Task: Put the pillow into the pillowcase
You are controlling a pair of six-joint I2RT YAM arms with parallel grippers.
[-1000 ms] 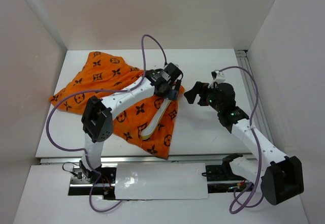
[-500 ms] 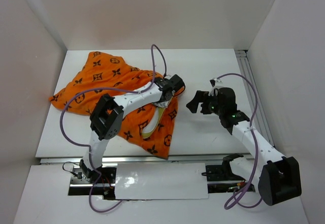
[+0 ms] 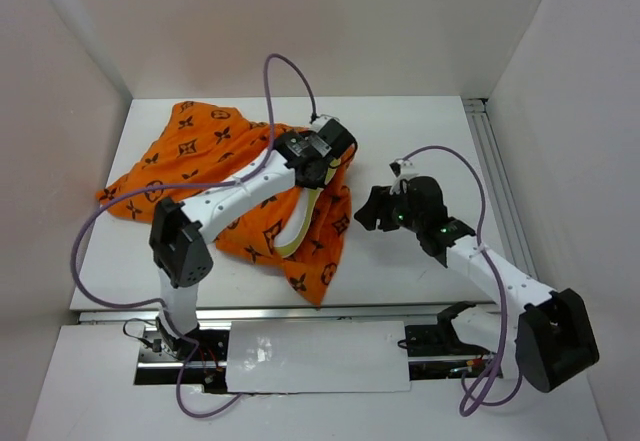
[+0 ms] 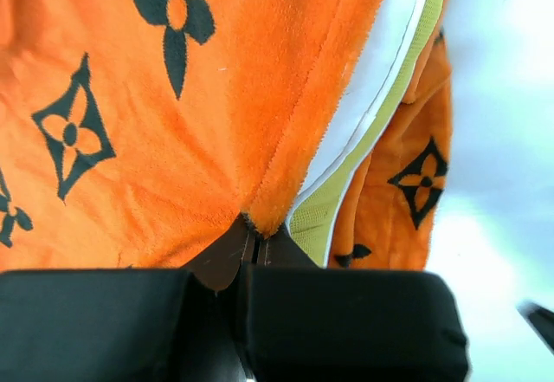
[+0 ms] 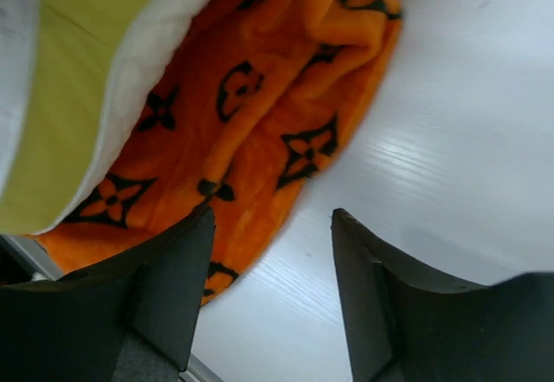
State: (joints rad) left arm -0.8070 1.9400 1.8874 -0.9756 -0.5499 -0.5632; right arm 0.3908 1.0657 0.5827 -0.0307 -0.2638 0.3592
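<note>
The orange pillowcase (image 3: 200,166) with dark brown motifs lies bunched across the left half of the table. A strip of the white pillow (image 3: 300,226) with its pale yellow seam shows in the case's mouth; the rest is hidden inside. My left gripper (image 3: 318,166) is shut on the upper hem of the pillowcase (image 4: 156,96), pinching a fold of orange cloth (image 4: 264,213) just beside the pillow (image 4: 372,113). My right gripper (image 3: 370,211) stands open just right of the case's mouth, low over the table. Its fingers (image 5: 173,269) straddle bare table beside the pillowcase (image 5: 260,131) and the pillow (image 5: 78,113).
White walls close the table on the left, back and right. A metal rail (image 3: 500,191) runs along the right edge. The purple cables (image 3: 280,71) arc above both arms. Bare white tabletop (image 3: 420,141) lies behind and right of the right gripper.
My left gripper shut on the pillowcase hem and drew it slightly back and left. The right arm moved left toward the case's mouth, its jaws narrowing somewhat.
</note>
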